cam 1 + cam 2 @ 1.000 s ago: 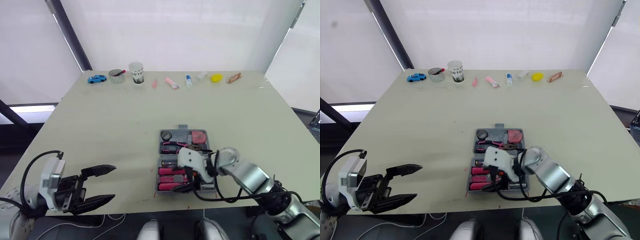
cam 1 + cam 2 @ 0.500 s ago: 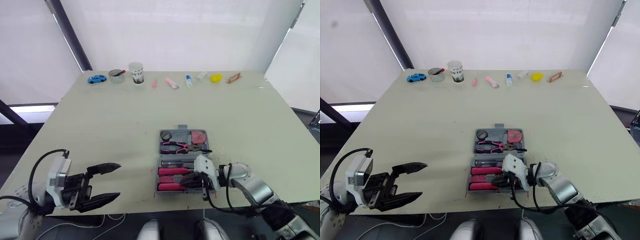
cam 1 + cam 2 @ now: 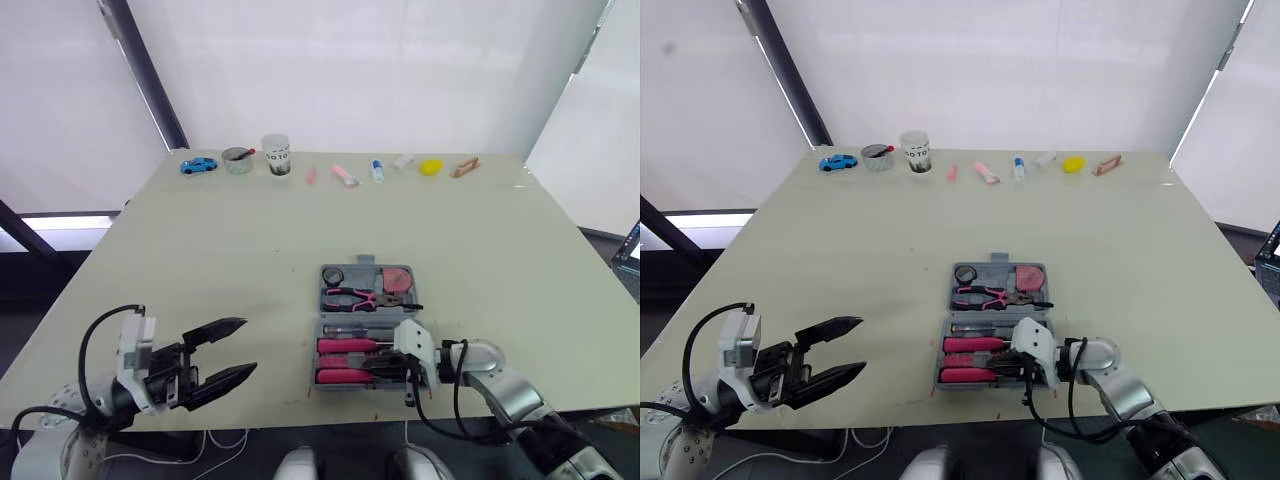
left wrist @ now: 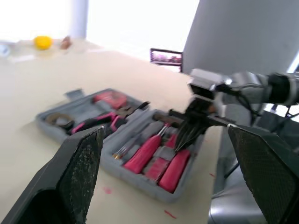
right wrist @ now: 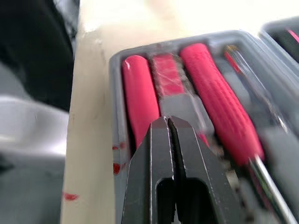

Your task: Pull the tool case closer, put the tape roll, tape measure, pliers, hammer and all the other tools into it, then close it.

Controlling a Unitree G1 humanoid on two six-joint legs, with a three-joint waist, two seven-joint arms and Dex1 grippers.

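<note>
Tool case (image 3: pixel 322 330) near the table's (image 3: pixel 250 230) front edge, pliers (image 3: pixel 352 296) in its far half, right gripper (image 5: pixel 167 122) over its near half, left gripper (image 3: pixel 247 345) well to its left.

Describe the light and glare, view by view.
Left eye view: bright white blinds behind the table, which is evenly lit; the tool case casts barely a shadow. Left wrist view: the white backdrop glares. Right wrist view: the shut right pincer is dark against lit pink handles.
</note>
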